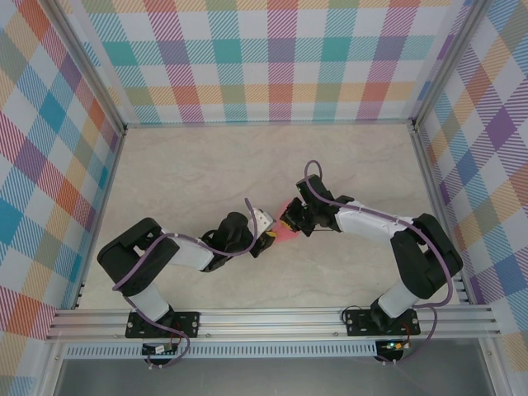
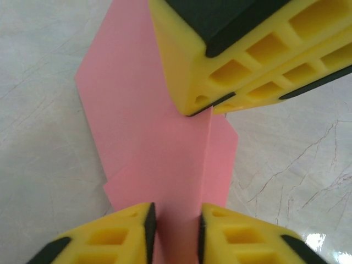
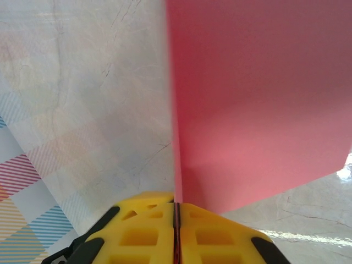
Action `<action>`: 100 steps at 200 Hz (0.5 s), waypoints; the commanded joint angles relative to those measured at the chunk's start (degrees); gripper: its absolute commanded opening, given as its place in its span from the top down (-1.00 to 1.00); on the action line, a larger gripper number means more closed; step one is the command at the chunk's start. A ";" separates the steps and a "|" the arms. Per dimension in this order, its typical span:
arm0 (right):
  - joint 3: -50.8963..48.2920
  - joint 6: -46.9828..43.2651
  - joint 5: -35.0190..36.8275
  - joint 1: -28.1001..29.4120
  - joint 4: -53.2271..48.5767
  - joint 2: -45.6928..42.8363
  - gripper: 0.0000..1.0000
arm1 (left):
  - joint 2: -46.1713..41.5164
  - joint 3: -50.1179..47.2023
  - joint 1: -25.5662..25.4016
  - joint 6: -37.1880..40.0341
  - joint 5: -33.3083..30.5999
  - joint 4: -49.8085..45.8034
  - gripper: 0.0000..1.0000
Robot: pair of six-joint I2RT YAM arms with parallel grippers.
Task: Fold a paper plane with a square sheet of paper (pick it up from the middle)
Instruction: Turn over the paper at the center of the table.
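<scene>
The salmon-pink sheet of paper (image 1: 285,235) is folded, with a raised centre crease, and lies at the middle of the table between both grippers. In the left wrist view the paper (image 2: 148,137) runs from my left gripper (image 2: 175,219) up to my right gripper (image 2: 201,110). The left jaws stand apart astride the raised strip of paper. My right gripper (image 3: 176,207) is shut on the edge of the paper (image 3: 258,99), which stands upright from its fingers. From above, the left gripper (image 1: 268,240) and right gripper (image 1: 289,223) almost touch.
The marbled tabletop (image 1: 206,165) is bare around the paper. Plaid walls (image 1: 272,58) close in the back and both sides. An aluminium rail (image 1: 272,320) carrying both arm bases runs along the near edge.
</scene>
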 commanded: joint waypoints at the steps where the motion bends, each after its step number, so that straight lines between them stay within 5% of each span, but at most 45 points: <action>1: 1.05 0.04 -1.39 -0.57 -1.29 0.34 0.68 | 0.87 -0.39 -1.00 0.52 1.61 3.33 0.61; 45: -0.97 -8.15 -2.00 -1.86 0.21 -1.84 0.12 | 2.21 0.23 -1.00 -5.37 5.87 2.75 0.76; 100: -7.56 -17.90 -4.47 -3.91 4.30 -7.06 -0.04 | 3.23 1.58 -1.05 -15.43 9.76 1.27 0.82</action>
